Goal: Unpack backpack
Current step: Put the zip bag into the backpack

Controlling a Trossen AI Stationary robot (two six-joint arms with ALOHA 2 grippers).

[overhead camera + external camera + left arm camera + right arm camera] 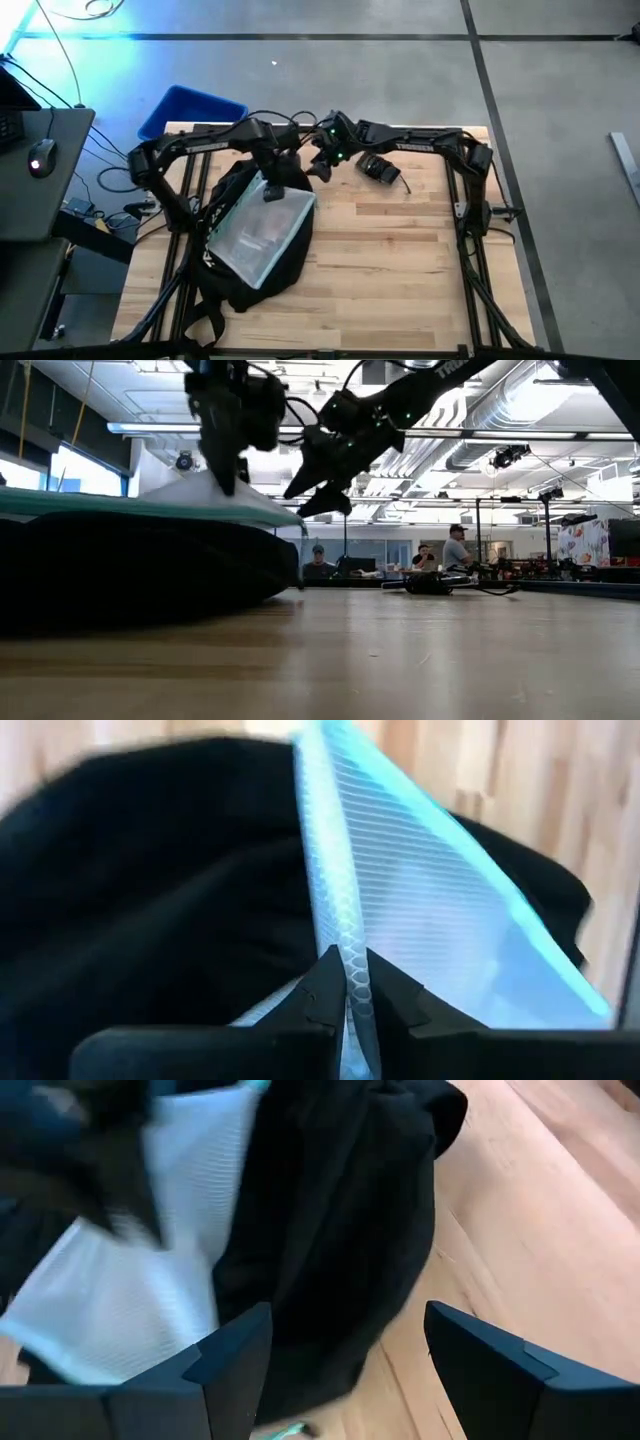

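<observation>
Wooden table [400, 260] fills most of the high view. The backpack [235, 270] — black, soft, biggest thing here — lies on the table's left half, straps trailing toward the near edge. On top of the backpack sits a clear mesh pouch [262, 230] with a teal edge, covering much of its upper face; contents are too blurry to name. A blue bin [190, 110] stands off the table's far left corner, behind the backpack. A small black object with a cord [380, 168] lies on the wood to the right of the backpack's far end, possibly a charger.

Left gripper [345, 992] is over the backpack's far end, fingers pinched tight on the pouch's teal edge. Right gripper [345, 1345] hovers just right of it, near the backpack's far end — fingers spread wide, nothing between them, the backpack's black fabric below.
</observation>
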